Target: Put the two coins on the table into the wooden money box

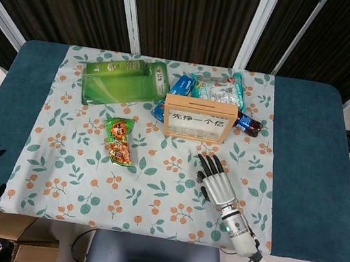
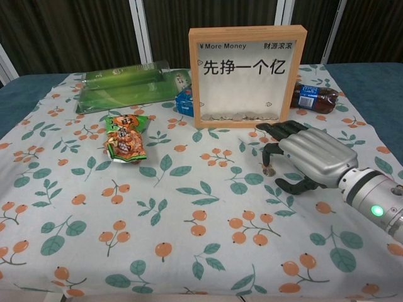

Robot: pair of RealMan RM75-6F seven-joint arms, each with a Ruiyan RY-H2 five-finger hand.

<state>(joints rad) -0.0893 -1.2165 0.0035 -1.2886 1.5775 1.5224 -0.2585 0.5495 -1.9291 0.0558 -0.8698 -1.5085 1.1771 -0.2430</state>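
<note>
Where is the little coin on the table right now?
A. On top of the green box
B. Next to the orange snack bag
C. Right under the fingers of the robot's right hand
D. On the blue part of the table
C: the chest view shows the coin on the flowered cloth just below the dark fingers of the right hand, in front of the wooden money box.

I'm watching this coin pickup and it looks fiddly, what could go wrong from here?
1. The coin is small and lies flat on the patterned cloth, right under the right hand's fingertips; they may slide over it or push it away rather than pinch it.
2. The wooden money box stands upright just behind the hand, so a reach forward could knock it.
</note>
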